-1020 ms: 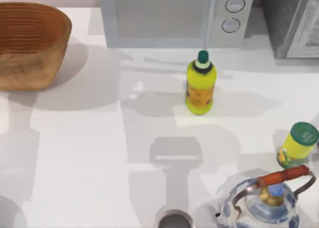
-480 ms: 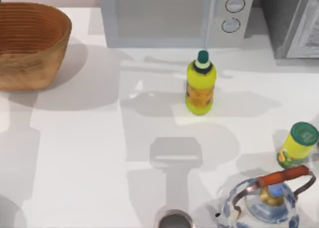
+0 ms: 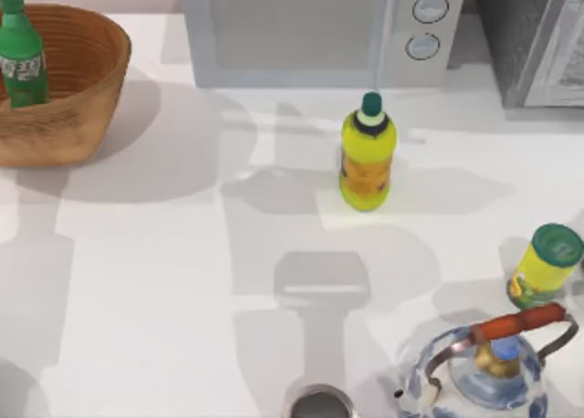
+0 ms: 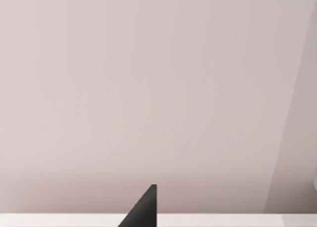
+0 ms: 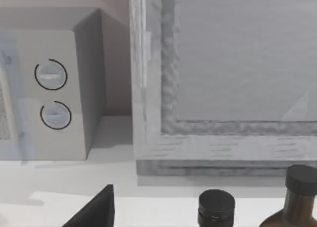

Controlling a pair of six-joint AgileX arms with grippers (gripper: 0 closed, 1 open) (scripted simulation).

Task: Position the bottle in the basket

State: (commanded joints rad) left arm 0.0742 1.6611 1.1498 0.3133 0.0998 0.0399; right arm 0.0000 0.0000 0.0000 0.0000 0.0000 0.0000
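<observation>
From above, the bottle (image 3: 20, 51) now stands upright inside the basket (image 3: 87, 99) at the worktop's (image 3: 164, 281) far left; half a second ago the basket held nothing. The yellow bottle (image 3: 368, 153), yellow can (image 3: 546, 265), kettle (image 3: 488, 368) and microwave (image 3: 319, 30) have not moved. The left wrist view faces a bare wall, the right wrist view the microwave (image 5: 49, 93) and two dark bottles (image 5: 216, 207); I cannot tell either pincer's state.

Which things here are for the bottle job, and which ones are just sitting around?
For the job:
- bottle, green, upright inside the basket
- basket, far left of the table

Just sitting around:
- yellow bottle
- yellow can
- kettle
- microwave
- two dark bottles
</observation>
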